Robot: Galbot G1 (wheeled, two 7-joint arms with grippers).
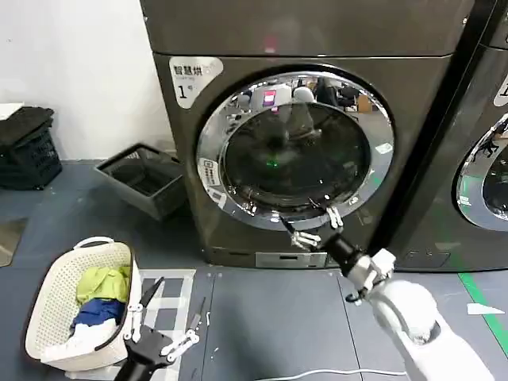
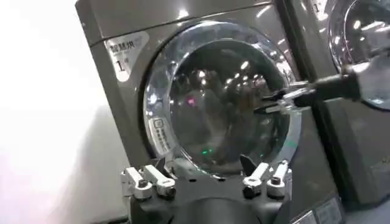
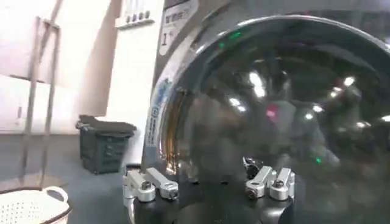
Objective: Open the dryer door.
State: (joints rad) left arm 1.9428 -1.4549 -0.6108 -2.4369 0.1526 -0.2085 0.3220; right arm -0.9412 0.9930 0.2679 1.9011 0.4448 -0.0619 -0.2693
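Large round porthole dryer door (image 1: 295,149) with wide shiny chrome ring and dark tinted glass, set in the front of the grey-bronze machine (image 1: 317,32) carrying a white "1" label (image 1: 190,78) at about 10 o'clock from the door; door sits flush against the machine front, closed. Right gripper (image 1: 314,230) reaching up from 5 o'clock in the head view on a white arm (image 1: 413,313), metal fingers spread apart, tips at the lower chrome rim around 6 o'clock of the door, just beside or touching it, exact contact not clear. In the left wrist view the same right gripper (image 2: 281,100) seen side-on against the glass near the ring's 3 o'clock edge. Right wrist view very close to the dark glass (image 3: 286,103), with its own silver fingers (image 3: 271,182) apart in the foreground. Left gripper (image 1: 163,317) low at about 7 o'clock in the head view, fingers spread, holding nothing, near a white plastic laundry basket (image 1: 55,317) with green and blue clothes. Dark grey empty crate (image 1: 147,178) on the floor at 9 o'clock from the door. 2nd dark machine with another chrome-ringed door (image 1: 486,175) at 3 o'clock.
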